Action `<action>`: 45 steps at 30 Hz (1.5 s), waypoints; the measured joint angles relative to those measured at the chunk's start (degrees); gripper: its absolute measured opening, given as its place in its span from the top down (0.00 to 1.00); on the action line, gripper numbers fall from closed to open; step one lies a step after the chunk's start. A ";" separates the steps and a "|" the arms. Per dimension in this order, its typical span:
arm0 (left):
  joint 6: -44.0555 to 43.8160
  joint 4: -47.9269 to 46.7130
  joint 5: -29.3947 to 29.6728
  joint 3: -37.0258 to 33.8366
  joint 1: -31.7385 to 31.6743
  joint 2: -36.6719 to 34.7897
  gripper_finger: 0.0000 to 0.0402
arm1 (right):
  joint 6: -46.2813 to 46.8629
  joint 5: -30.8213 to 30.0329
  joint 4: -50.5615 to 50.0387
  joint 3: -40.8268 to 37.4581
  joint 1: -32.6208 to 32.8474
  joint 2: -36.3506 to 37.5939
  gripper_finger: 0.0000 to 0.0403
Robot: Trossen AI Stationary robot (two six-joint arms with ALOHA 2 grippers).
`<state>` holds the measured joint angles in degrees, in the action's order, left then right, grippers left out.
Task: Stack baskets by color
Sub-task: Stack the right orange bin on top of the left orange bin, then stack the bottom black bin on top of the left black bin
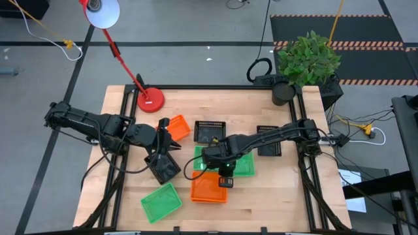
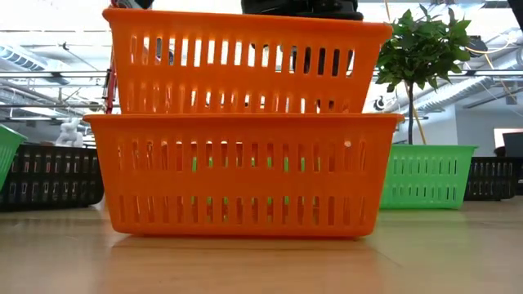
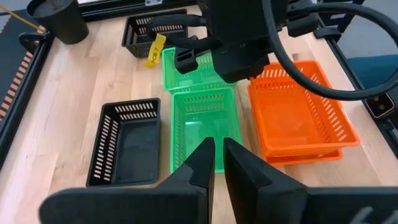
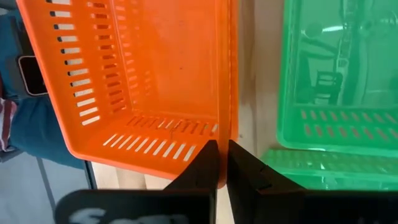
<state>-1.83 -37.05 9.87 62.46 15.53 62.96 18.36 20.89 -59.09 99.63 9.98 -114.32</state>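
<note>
Two orange baskets are at the table's near middle. The upper one has its bottom just inside the rim of the lower one, which stands on the table. My right gripper is shut on the upper basket. My left gripper hangs above the table's left half with its fingers all but shut, holding nothing. Beneath it are a third orange basket and a black one. Green baskets lie beside the orange pair. My right gripper pinches the upper orange basket's long wall on the green baskets' side, near the corner toward the table's right. One finger is inside the basket and one outside. The fingers slant steeply down from above. The basket is slightly tilted, its bottom in the lower basket.
One black basket stands at the far middle and another toward the right. A single green basket lies near the front left. A red lamp base and a potted plant stand at the far edge.
</note>
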 joint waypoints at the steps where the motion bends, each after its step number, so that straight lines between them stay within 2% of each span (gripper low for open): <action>1: 0.00 -0.01 0.00 0.00 0.00 0.00 0.91 | 0.04 0.09 0.54 -0.30 0.00 0.00 0.98; 8: 0.00 -0.03 -0.02 0.00 0.00 0.00 0.91 | -0.02 0.17 0.80 -1.56 0.02 0.00 0.97; 19: 0.04 -0.03 -0.04 0.00 0.00 0.00 0.91 | -0.03 0.17 3.45 -2.27 0.02 0.00 0.82; 26: 0.01 -0.03 -0.09 0.00 0.00 0.00 0.91 | -0.98 -0.21 4.16 -2.31 0.18 0.43 0.79; 30: -0.69 -0.03 -0.20 0.00 0.01 0.02 0.91 | -1.92 -5.28 4.15 -2.31 1.91 2.66 0.79; 36: -1.81 -1.02 -0.13 0.00 1.32 0.02 0.91 | -2.86 -17.65 4.03 -2.31 7.72 7.64 0.79; 45: -4.74 -4.61 -0.33 -6.71 8.93 0.04 0.91 | -2.45 -36.10 4.07 -2.31 17.73 12.32 0.79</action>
<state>-6.57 -41.66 9.54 55.75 24.46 63.00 15.91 -15.21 -55.02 97.32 27.70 -102.00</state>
